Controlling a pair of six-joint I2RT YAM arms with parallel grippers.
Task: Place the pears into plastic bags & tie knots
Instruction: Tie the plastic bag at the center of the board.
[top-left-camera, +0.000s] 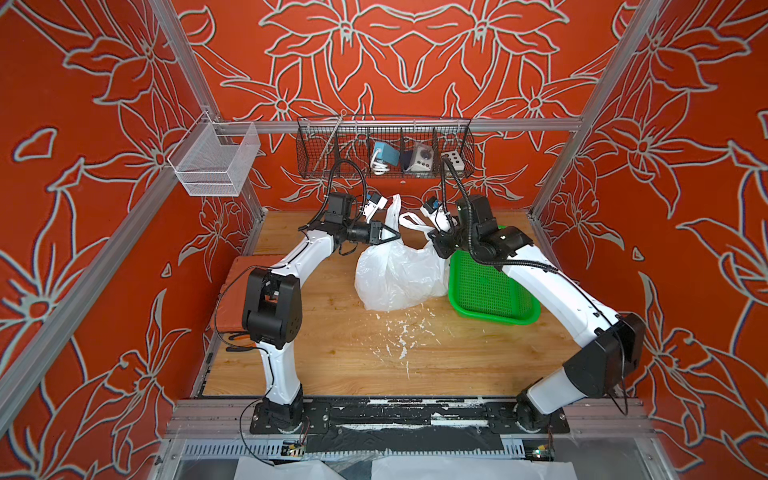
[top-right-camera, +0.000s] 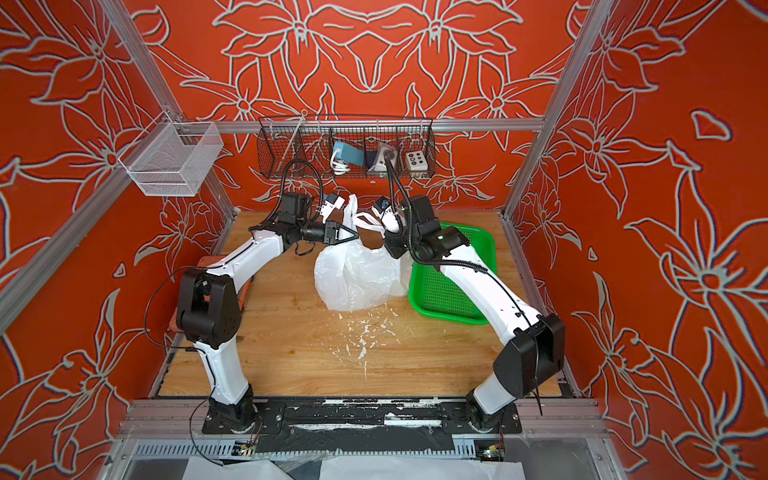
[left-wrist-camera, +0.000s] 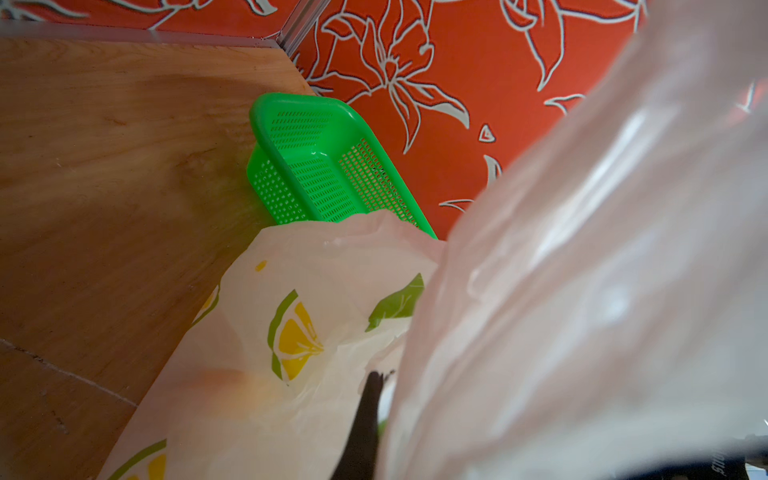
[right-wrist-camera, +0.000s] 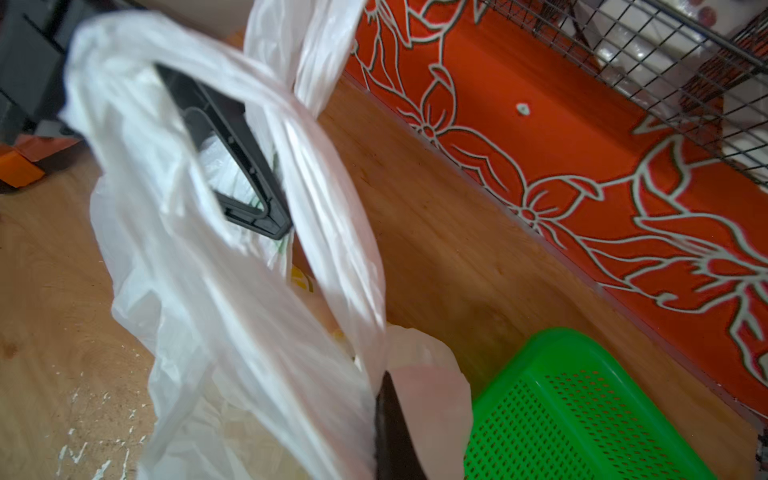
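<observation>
The white plastic bag (top-left-camera: 395, 278) (top-right-camera: 357, 278) stands mid-table, its two handle loops pulled up. My left gripper (top-left-camera: 397, 238) (top-right-camera: 356, 237) is shut on the bag's left handle, where the film rises past it. My right gripper (top-left-camera: 436, 245) (top-right-camera: 390, 247) is shut on the right handle, beside the green tray. In the left wrist view the plastic bag (left-wrist-camera: 291, 332) shows its citrus print, and film wraps my left gripper (left-wrist-camera: 382, 374). In the right wrist view the plastic bag (right-wrist-camera: 216, 291) drapes over my right gripper (right-wrist-camera: 384, 374). The pears are hidden inside the bag. No knot is in view.
A green mesh tray (top-left-camera: 490, 291) (top-right-camera: 449, 291) (left-wrist-camera: 316, 166) (right-wrist-camera: 582, 415) lies right of the bag, under my right arm. White flecks (top-left-camera: 399, 332) dot the wooden table in front. A black wire basket (top-left-camera: 386, 149) hangs on the back wall and a white mesh basket (top-left-camera: 216, 160) at the left. A red-brown pad (top-left-camera: 232, 291) lies at the left edge.
</observation>
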